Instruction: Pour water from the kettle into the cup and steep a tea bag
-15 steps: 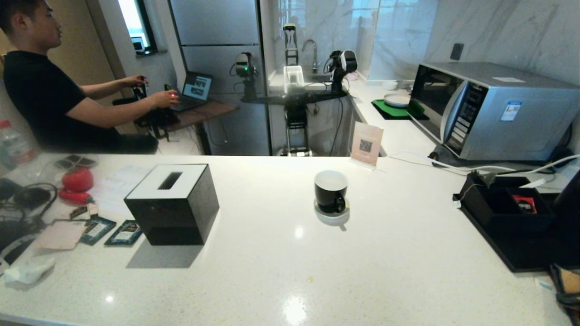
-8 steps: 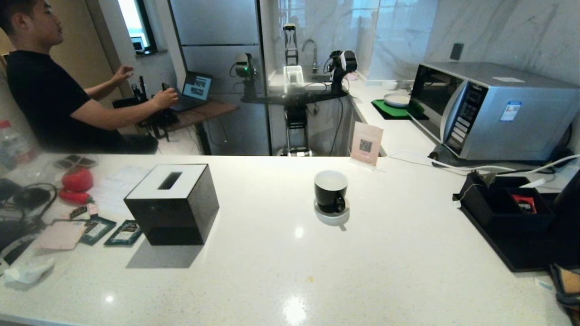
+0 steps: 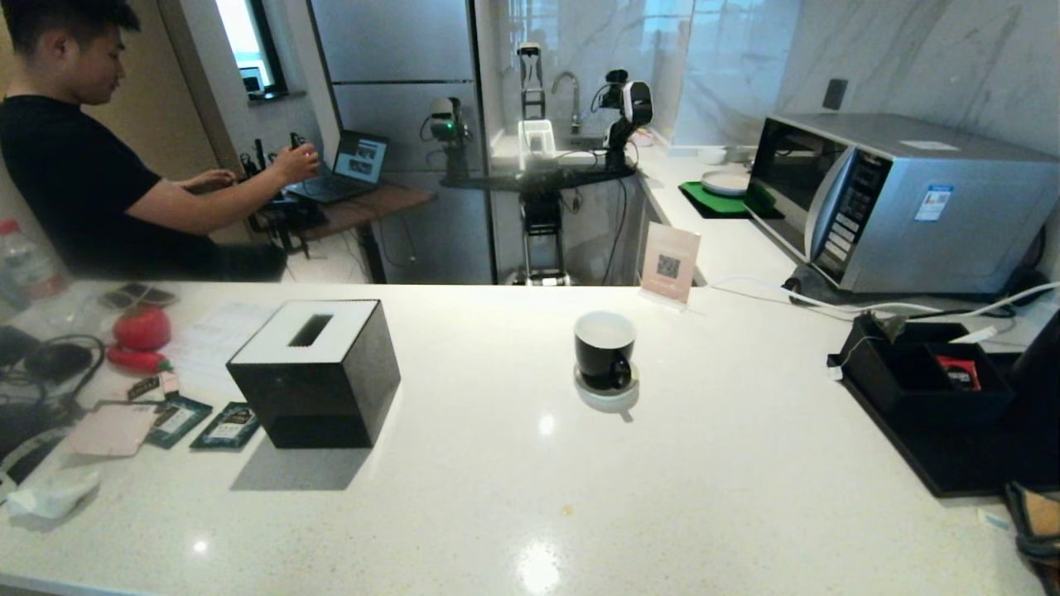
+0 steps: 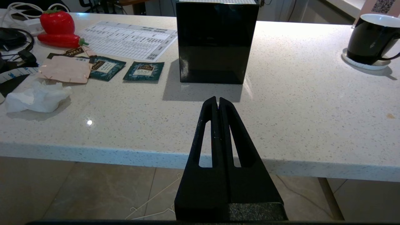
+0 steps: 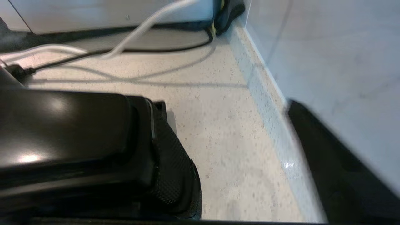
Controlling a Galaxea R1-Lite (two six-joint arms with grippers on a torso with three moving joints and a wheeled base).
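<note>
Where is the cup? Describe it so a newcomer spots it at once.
Start at the white speckled stone counter and look to its middle, right of the black cube-shaped tissue box. There stands the small glossy black cup with a white inside, alone on a small white round saucer, the only mug there.

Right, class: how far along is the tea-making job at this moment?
Nothing looks done: the cup shows only white inside. In hand: the right gripper, open, is by the kettle at the counter's far right. To do: gripping, pouring, steeping; tea packets lie unused; left gripper is parked, shut.
</note>
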